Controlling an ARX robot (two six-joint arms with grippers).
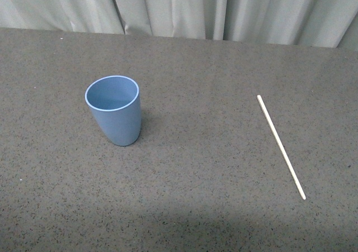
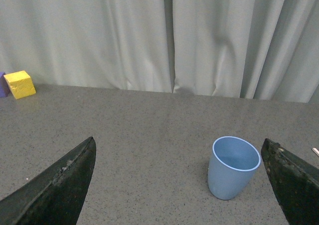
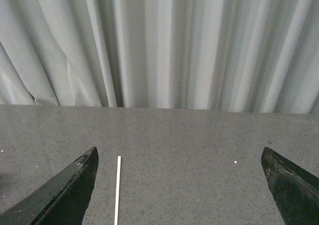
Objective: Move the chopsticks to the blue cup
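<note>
The blue cup (image 1: 114, 109) stands upright and empty on the grey table, left of middle in the front view. The chopstick (image 1: 281, 146) lies flat on the table to the right, well apart from the cup. Neither arm shows in the front view. My left gripper (image 2: 179, 150) is open and empty, with the cup (image 2: 233, 167) ahead of it, close to one finger (image 2: 294, 180). My right gripper (image 3: 179, 157) is open and empty, with the chopstick (image 3: 117, 190) lying on the table near one finger (image 3: 65, 195).
A pale curtain (image 1: 224, 9) hangs along the table's far edge. A yellow block (image 2: 20, 84) with a purple thing beside it sits at the far edge in the left wrist view. The grey speckled table (image 1: 196, 168) spreads between cup and chopstick.
</note>
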